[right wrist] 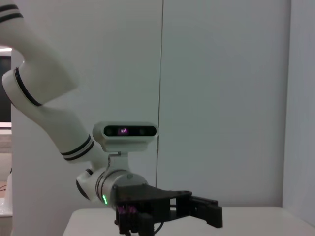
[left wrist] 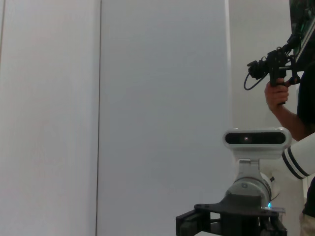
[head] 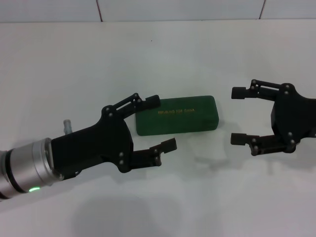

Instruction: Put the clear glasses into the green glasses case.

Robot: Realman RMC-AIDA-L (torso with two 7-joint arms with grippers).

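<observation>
Only the head view shows the closed green glasses case [head: 177, 115] between the spread left tool [head: 158, 123] and right tool [head: 239, 115].

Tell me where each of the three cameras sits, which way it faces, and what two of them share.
Head view: sits on the robot's head, looks down at the white table; shows the closed green glasses case between the open left gripper and open right gripper.
Left wrist view: on the left wrist, looks level across at the right gripper and a wall.
Right wrist view: on the right wrist, looks across at the left gripper.
Shared: each wrist view shows the opposite arm, also seen from the head.
</observation>
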